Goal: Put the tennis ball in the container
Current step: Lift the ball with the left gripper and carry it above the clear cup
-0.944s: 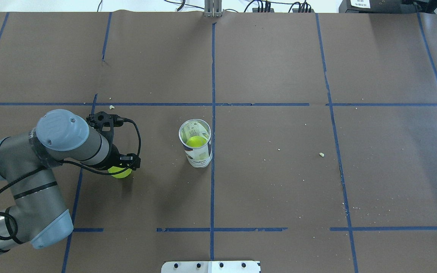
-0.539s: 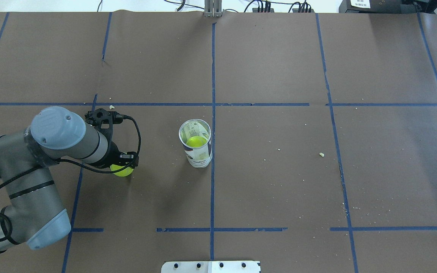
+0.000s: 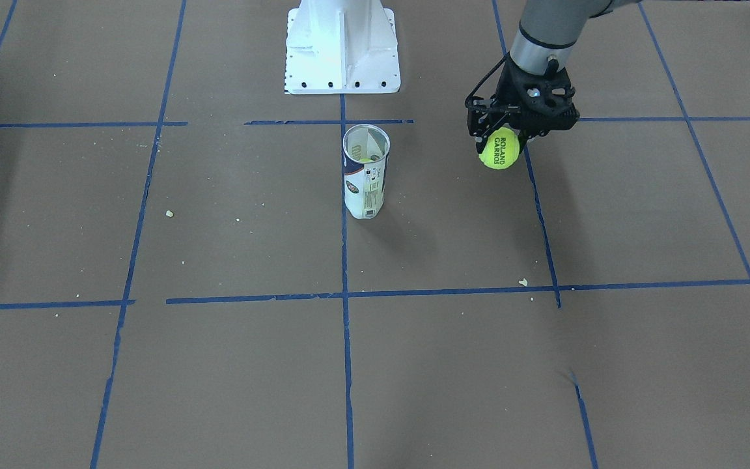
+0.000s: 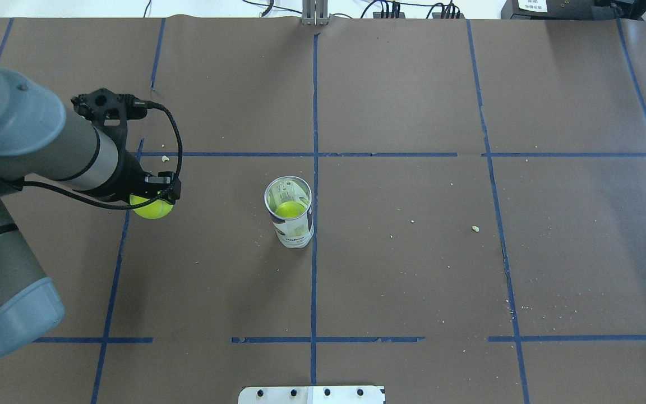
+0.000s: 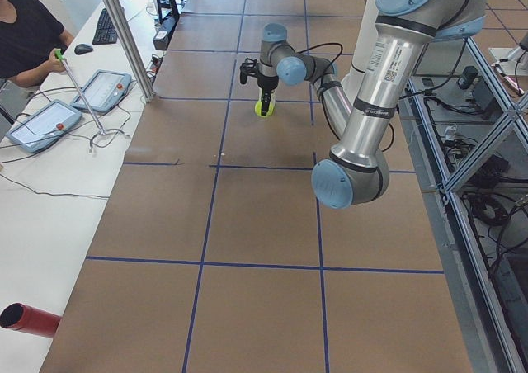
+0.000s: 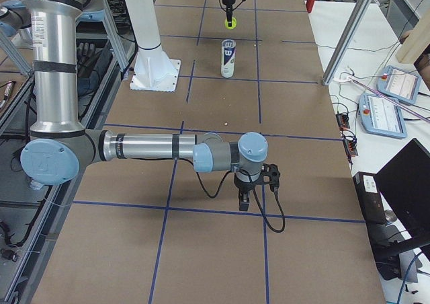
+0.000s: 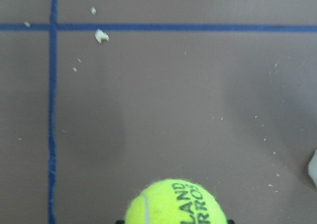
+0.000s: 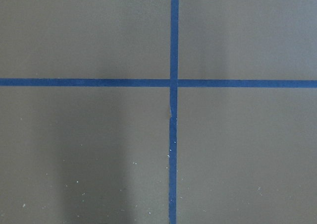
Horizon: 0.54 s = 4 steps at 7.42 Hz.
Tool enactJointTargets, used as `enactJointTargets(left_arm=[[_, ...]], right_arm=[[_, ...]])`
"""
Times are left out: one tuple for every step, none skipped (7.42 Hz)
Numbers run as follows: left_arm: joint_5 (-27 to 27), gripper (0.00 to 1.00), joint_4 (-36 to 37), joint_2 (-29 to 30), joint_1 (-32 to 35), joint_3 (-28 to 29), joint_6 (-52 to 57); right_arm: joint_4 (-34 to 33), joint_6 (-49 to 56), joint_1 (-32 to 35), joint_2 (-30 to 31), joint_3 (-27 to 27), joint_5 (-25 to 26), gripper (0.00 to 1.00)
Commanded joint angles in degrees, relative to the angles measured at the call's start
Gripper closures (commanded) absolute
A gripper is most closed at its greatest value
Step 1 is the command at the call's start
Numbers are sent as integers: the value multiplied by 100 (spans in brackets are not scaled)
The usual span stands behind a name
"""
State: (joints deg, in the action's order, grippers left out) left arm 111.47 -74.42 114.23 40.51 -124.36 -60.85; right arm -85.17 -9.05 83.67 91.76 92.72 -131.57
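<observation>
The yellow-green tennis ball with black lettering hangs above the table, and my left gripper is shut on it from above. In the overhead view the ball is well to the left of the container. The left wrist view shows the ball at its bottom edge. The container is a printed tube with a silvery rim, upright near the centre line, and another yellow-green ball lies inside it. My right gripper shows only in the exterior left and right views, low over the table, and I cannot tell its state.
A white metal base stands behind the container on the robot's side. Blue tape lines cross the brown table cover, with small crumbs scattered about. An operator sits at a side desk with tablets.
My left arm has risen with the tennis ball in its grip and carried it left and farther from the robot's base in the overhead view. The container has not moved.
</observation>
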Motion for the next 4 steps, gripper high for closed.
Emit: enactJointTargets(left_arm=[[565, 100, 1418, 992, 246, -386, 65], [734, 100, 1700, 1518, 230, -265, -66], [753, 100, 1694, 2133, 203, 206, -686], [762, 100, 1668, 2583, 73, 716, -866]], right_arm=[[0, 0, 0, 0, 0, 0, 0], [0, 0, 0, 0, 0, 0, 0], [0, 0, 0, 0, 0, 0, 0], [0, 0, 0, 0, 0, 0, 0]])
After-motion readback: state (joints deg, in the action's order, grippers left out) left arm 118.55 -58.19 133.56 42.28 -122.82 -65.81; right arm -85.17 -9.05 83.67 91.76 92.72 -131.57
